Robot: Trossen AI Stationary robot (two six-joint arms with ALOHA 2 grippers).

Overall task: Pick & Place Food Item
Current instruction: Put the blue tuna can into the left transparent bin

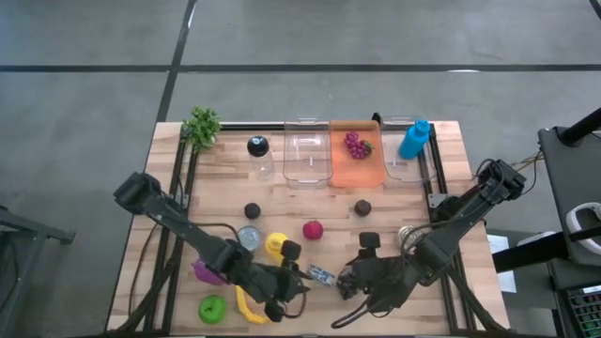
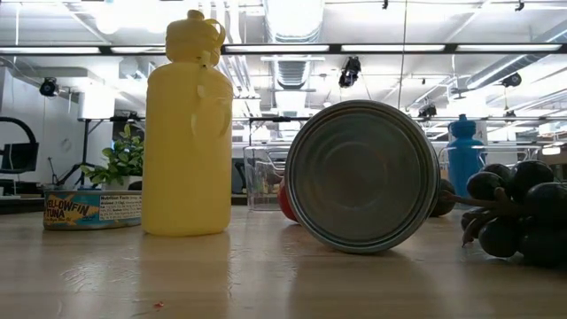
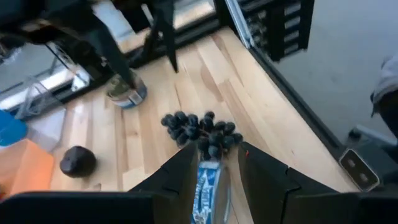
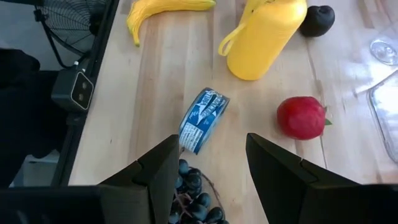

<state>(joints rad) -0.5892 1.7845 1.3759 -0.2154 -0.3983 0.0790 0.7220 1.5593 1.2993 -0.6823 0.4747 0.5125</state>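
A blue-labelled can [image 4: 202,120] lies on its side on the wooden table near the front edge; its round end [image 2: 359,177] faces the low view. A bunch of dark grapes [image 3: 199,130] lies on the table just to its right. My left gripper [image 3: 217,151] hovers open over the can's left side, and the can shows between its fingers from above. My right gripper [image 4: 211,140] hangs open over the grapes [image 4: 193,199], facing the left gripper. Neither gripper touches anything.
A yellow bottle [image 1: 275,246], a red apple [image 4: 301,117], a tuna can [image 2: 91,210] and a banana [image 1: 246,305] sit close by. At the back stand clear containers [image 1: 305,155], an orange tray [image 1: 357,167] with purple grapes, a blue bottle [image 1: 413,139] and a plant [image 1: 201,125].
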